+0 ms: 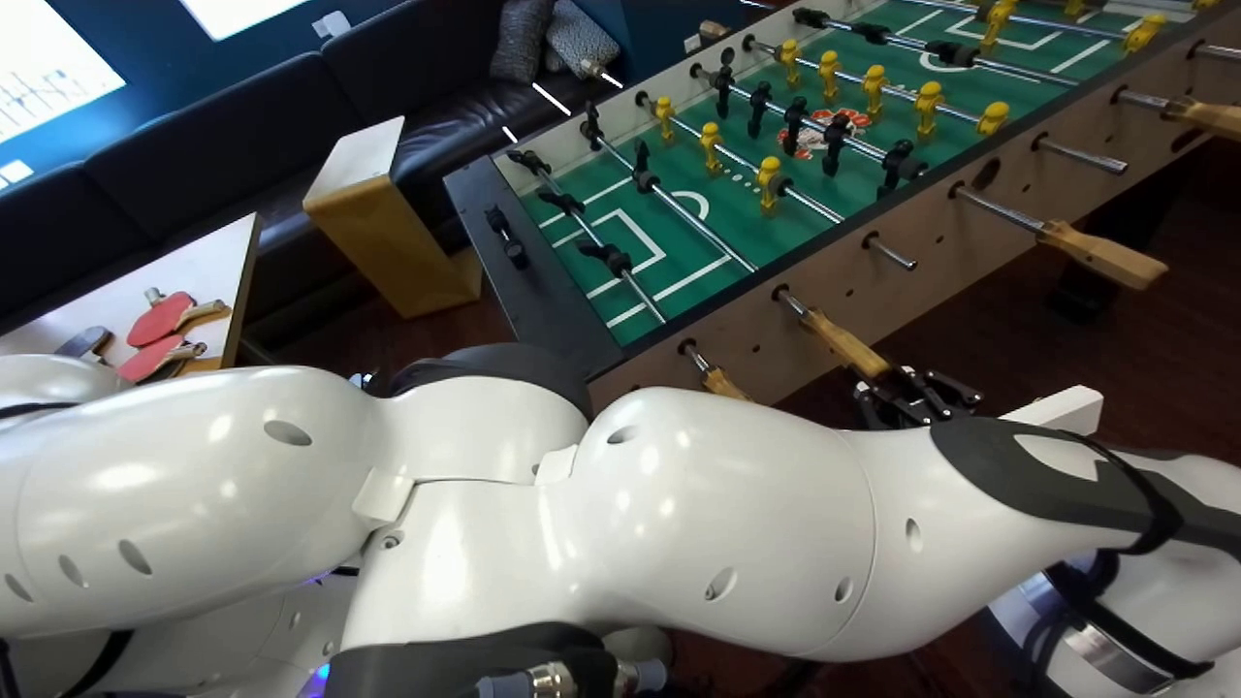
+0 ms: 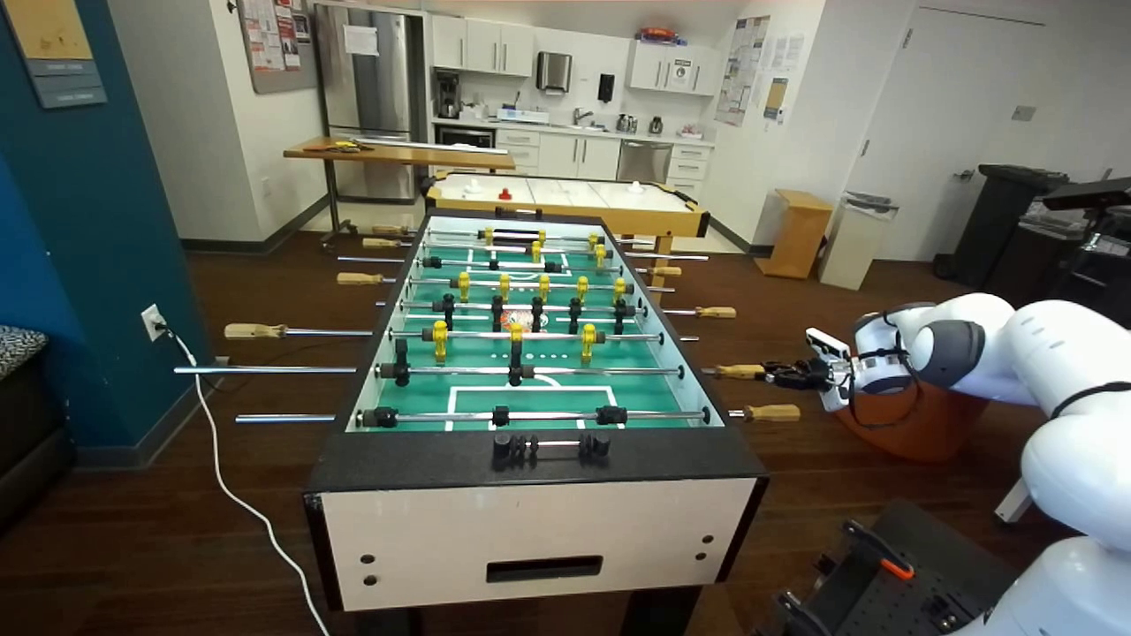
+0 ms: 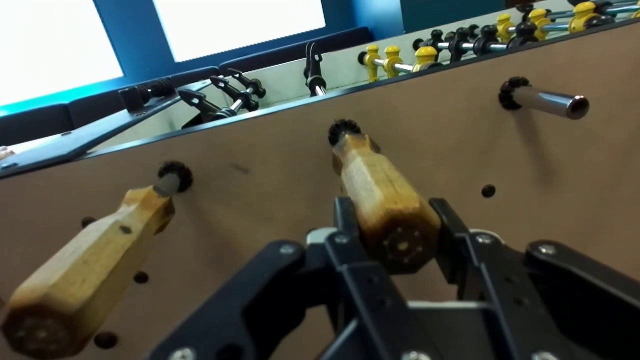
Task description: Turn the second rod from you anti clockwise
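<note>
The pincer [image 3: 393,204] is clamped on the wooden handle [image 3: 369,172] of the second rod [image 1: 703,226]: its black fingers [image 3: 452,230] press opposite sides of it, and the dark butt [image 3: 402,245] shows between them in the wrist view. That rod lies second from the near end of the foosball surface [image 2: 530,521] in an exterior view, and its two black figures [image 2: 516,360] project above it. Just beside the held handle, to the left in the wrist view, the first rod's handle [image 3: 95,265] sticks out, apart from the pincer; three tilted figures [image 1: 562,202] lean over on that rod. On the right a bare metal rod end [image 3: 550,101] juts from the brown side panel [image 3: 260,210], and yellow figures [image 3: 392,60] stand beyond. In an exterior view the white arm [image 2: 972,340] extends to the handle from the right. Farther off, two red paddles [image 1: 160,318] lie on a white-topped surface [image 1: 199,260] before a dark couch [image 1: 242,136], and an air-hockey surface [image 2: 574,190] stands past the far end.
</note>
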`<action>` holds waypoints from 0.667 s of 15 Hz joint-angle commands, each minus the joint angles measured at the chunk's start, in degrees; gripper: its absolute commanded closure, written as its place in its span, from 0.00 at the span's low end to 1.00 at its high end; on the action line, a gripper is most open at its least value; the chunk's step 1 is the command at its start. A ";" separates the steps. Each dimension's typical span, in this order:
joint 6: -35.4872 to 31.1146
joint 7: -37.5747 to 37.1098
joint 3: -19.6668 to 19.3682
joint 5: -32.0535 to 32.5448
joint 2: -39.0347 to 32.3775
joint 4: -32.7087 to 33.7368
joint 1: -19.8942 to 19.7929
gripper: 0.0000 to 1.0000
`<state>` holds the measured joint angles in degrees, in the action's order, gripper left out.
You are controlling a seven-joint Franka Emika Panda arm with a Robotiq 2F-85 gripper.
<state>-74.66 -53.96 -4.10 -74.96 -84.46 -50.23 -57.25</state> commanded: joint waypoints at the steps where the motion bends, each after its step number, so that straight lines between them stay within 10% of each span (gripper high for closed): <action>1: -0.55 2.27 0.42 1.01 -0.02 0.52 -0.17 0.86; 10: -4.15 28.85 0.16 4.20 0.06 3.13 0.17 0.86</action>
<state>-75.67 -31.92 -4.03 -72.03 -84.40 -48.16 -57.01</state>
